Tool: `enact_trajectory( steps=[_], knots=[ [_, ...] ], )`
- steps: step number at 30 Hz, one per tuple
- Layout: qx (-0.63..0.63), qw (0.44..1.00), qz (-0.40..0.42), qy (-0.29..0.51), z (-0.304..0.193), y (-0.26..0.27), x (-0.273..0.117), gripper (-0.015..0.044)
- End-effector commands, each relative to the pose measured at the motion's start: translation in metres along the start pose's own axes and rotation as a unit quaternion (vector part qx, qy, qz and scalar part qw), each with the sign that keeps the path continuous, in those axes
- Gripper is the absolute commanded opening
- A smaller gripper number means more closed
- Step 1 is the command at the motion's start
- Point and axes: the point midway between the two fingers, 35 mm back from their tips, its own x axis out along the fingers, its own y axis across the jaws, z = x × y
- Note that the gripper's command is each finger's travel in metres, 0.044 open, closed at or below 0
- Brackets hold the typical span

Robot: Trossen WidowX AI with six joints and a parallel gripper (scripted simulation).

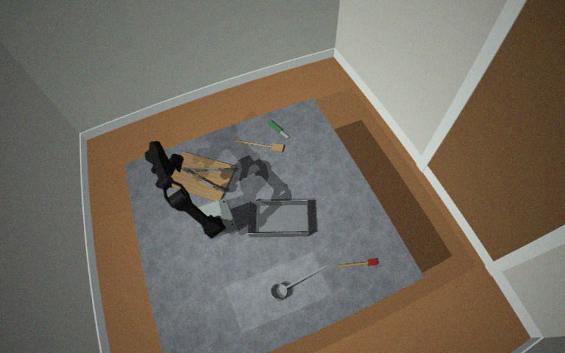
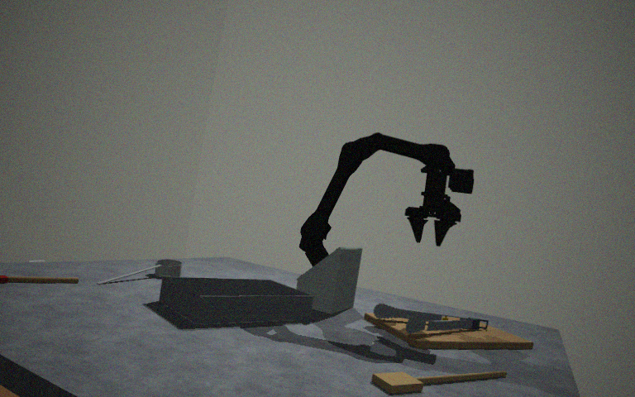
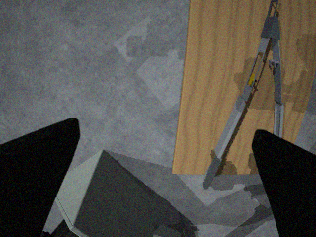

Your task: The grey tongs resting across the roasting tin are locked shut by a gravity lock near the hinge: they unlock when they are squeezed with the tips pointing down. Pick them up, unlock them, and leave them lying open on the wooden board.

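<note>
The grey tongs (image 1: 216,169) (image 2: 449,324) (image 3: 229,125) lie on the wooden board (image 1: 210,195) (image 2: 505,339) (image 3: 207,64). Their two arms are spread in a V from the hinge. In the wrist view the tip of one arm reaches past the board's edge, and the other arm's end is hidden behind a finger. A small yellow part shows on one arm. My gripper (image 2: 428,243) (image 3: 169,133) points down, open and empty, well above the board and apart from the tongs. In the top view its fingers are hidden. The roasting tin (image 1: 283,234) (image 2: 234,302) has nothing across it.
A pale wedge-shaped block (image 2: 334,280) (image 3: 123,197) stands between tin and board. A wooden mallet-like tool (image 1: 277,147) (image 2: 398,382) and a green-handled tool (image 1: 274,125) lie beyond the board. A small pan (image 1: 281,290) (image 2: 167,269) and a red-headed tool (image 1: 372,262) are on the tin's other side.
</note>
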Motion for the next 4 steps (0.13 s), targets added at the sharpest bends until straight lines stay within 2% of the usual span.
enact_trajectory(
  steps=[1, 4],
  knots=[
    [-0.002, 1.000, -0.001, 0.003, -0.0008, -0.0005, 0.0003, 0.0440],
    [-0.002, 1.000, -0.001, 0.003, -0.0008, -0.0005, 0.0003, 0.0440]
  ],
)
